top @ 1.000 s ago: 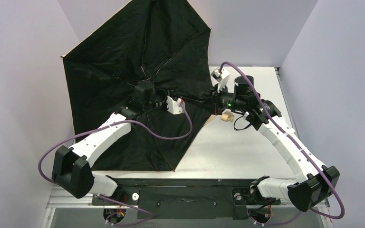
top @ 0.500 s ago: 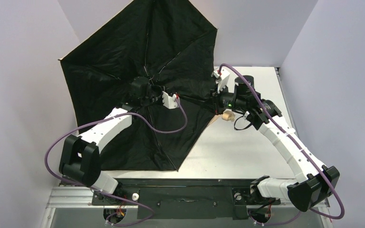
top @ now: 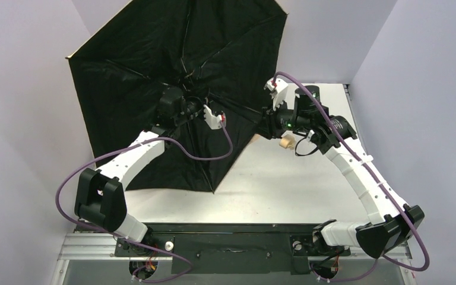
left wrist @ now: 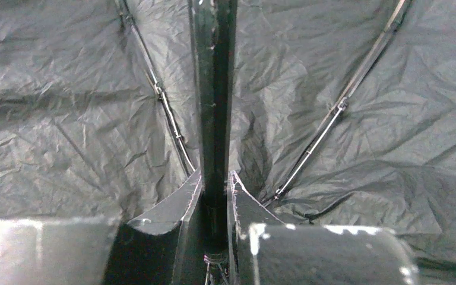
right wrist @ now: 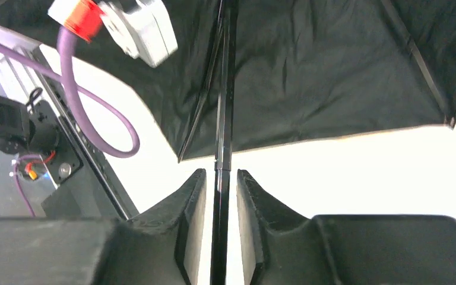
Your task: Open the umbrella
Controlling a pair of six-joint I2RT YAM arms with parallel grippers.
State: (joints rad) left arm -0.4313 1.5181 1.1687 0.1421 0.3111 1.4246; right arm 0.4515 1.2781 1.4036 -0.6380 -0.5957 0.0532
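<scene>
The umbrella stands open at the back left, its black inner canopy (top: 130, 77) facing me with a tan edge along the rim. My left gripper (top: 183, 110) is at the canopy's hub, shut on the dark shaft (left wrist: 214, 89), with ribs (left wrist: 166, 113) and black fabric all around it. My right gripper (top: 267, 126) is near the handle end. In the right wrist view its jaws (right wrist: 221, 175) sit close around the thin shaft (right wrist: 224, 119). The small tan knob handle (top: 285, 141) sticks out just below it. No lavender case is in view.
The white table (top: 297, 190) lies under the right arm. Lavender walls close in on the left, back and right, and the canopy reaches the back wall. A black rail (top: 225, 228) runs along the near edge. The left wrist's white camera housing (right wrist: 139, 29) and purple cable show in the right wrist view.
The canopy has spread wider and tipped up toward the back wall. My left gripper has moved farther back along the shaft. My right gripper and the knob have risen slightly.
</scene>
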